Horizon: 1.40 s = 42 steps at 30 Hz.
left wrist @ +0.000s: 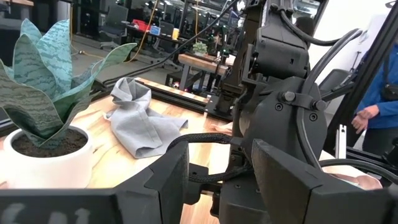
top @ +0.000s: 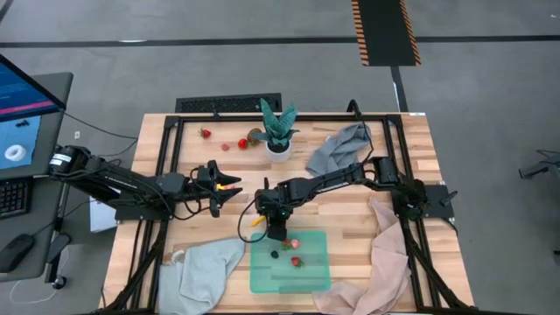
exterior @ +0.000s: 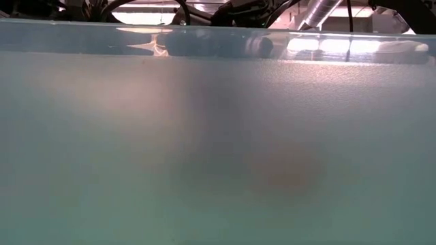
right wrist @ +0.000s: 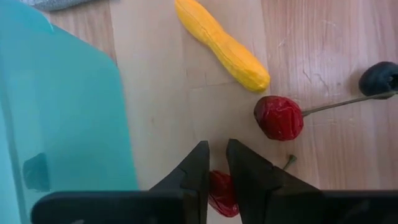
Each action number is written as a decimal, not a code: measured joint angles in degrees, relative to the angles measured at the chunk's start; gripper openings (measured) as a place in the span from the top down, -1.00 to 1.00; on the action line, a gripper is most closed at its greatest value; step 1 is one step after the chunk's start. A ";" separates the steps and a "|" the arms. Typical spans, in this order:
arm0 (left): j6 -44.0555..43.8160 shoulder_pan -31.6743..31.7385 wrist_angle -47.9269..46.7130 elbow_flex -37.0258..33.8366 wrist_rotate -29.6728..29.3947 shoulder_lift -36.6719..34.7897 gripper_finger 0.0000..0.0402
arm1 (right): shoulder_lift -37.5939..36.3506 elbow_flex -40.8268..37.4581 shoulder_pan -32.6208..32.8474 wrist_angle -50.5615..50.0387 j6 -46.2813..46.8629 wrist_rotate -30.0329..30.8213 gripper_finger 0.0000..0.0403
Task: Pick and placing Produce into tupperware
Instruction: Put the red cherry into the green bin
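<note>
Jaws of the right gripper (right wrist: 216, 163) stand nearly closed, a narrow gap between them, poised just over a small red fruit (right wrist: 221, 193) on the counter (right wrist: 323, 37) beside the tupperware (right wrist: 56, 118); whether they have hold of it I cannot tell. Another red fruit with a stem (right wrist: 278, 117) lies near, then the yellow squash (right wrist: 222, 45) and a dark berry (right wrist: 380, 78) at the edge. If the jaws close off-centre, the fruit could squirt sideways or roll against its neighbour. From above, a strawberry (top: 296, 261) already lies in the container. Farther off, the left gripper (top: 220, 185) waits, part-open and empty, near the potted plant (top: 278, 131). The low camera sees only mint-green container wall.
</note>
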 joint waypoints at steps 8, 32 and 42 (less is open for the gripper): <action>-0.02 0.00 -0.02 0.00 0.00 0.00 0.17 | 0.00 -0.02 0.00 -0.16 -0.37 0.02 0.72; -0.04 0.00 -0.02 0.00 0.00 0.00 0.17 | 0.33 6.40 1.16 -7.51 -2.32 3.14 0.73; -0.04 0.00 -0.02 0.00 -0.02 0.00 0.17 | 0.22 9.89 1.19 -10.69 -3.23 5.87 0.73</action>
